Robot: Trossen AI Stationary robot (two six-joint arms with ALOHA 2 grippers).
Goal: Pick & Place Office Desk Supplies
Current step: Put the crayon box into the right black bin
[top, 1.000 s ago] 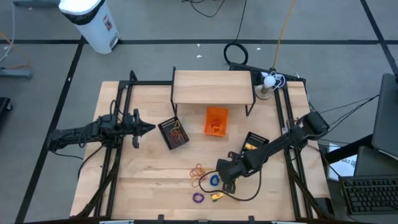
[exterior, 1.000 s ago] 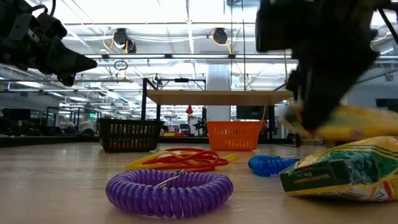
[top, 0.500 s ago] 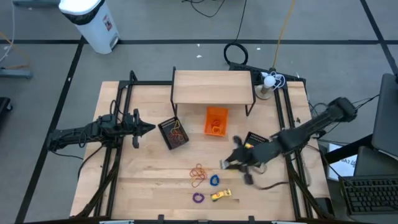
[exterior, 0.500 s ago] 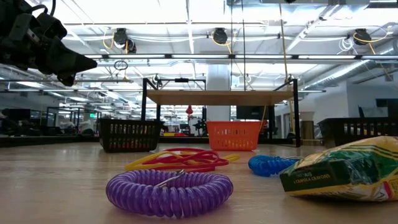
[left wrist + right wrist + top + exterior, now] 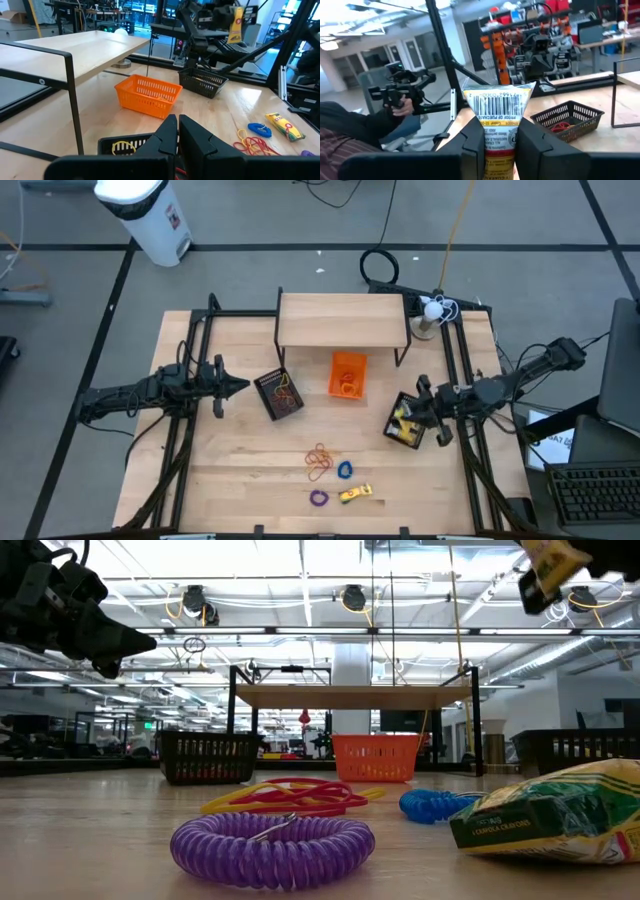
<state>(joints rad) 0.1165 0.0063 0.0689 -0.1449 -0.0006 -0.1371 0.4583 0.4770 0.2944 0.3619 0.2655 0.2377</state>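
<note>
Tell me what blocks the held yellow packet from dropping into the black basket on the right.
Nothing visible. The right gripper holds the yellow packet above the open-topped black basket, which already holds some yellow items.

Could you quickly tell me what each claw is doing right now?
Left claw: shut, empty.
Right claw: shut on the yellow packet, above the black basket.

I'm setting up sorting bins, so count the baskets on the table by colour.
Black: 2, the left basket and the right basket
Orange: 1, the middle basket
Total: 3
</note>
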